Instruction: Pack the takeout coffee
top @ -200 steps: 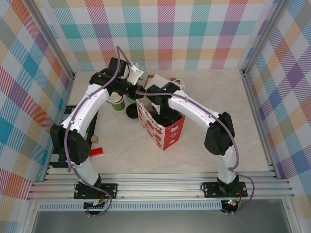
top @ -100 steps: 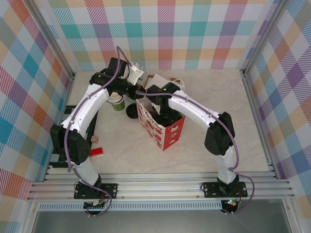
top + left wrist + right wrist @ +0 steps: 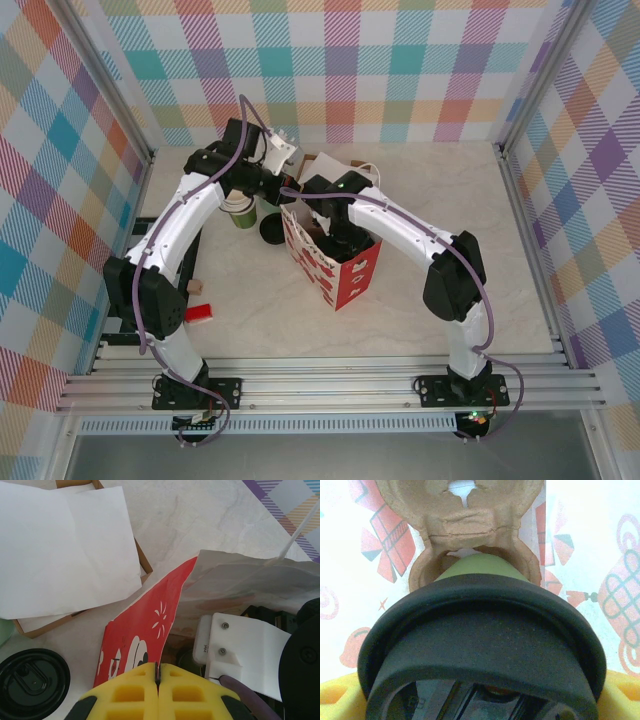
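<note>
The left gripper [image 3: 158, 674] had its yellow fingers [image 3: 127, 692] pressed together. They pinched the top edge of the red and white paper bag [image 3: 145, 625]. A loose black lid [image 3: 32, 680] lay on the table just left of those fingers. The right gripper [image 3: 480, 692] was down inside the bag. Its fingers [image 3: 340, 697] were spread wide and held the coffee cup [image 3: 480, 567] between them by its black top. A brown cup holder [image 3: 470, 520] sat just past the fingertips, right at the cup's bottom end.
</note>
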Available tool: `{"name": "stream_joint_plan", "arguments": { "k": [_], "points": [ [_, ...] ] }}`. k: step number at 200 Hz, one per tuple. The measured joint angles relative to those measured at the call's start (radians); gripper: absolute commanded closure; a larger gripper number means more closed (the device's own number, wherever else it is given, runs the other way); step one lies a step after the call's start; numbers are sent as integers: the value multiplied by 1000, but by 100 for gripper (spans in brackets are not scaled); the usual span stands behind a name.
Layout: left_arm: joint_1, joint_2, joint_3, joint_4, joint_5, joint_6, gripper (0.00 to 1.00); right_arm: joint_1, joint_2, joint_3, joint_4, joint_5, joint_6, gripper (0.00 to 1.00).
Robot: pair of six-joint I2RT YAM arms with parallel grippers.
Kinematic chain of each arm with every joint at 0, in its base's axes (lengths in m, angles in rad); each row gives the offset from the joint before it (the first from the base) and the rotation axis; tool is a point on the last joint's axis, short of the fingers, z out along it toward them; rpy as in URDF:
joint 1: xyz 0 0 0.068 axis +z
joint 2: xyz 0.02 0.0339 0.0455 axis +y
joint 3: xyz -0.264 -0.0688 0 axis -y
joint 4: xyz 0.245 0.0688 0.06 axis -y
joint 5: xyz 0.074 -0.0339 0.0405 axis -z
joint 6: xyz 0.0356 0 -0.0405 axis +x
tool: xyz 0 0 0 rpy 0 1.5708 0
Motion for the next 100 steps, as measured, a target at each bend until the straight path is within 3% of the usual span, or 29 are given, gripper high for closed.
{"name": "stream_joint_plan", "arguments": {
  "k": [100],
  "points": [
    [0, 0, 0, 0, 7, 0, 100, 0, -15, -24, 33, 0, 0, 58]
  ]
}}
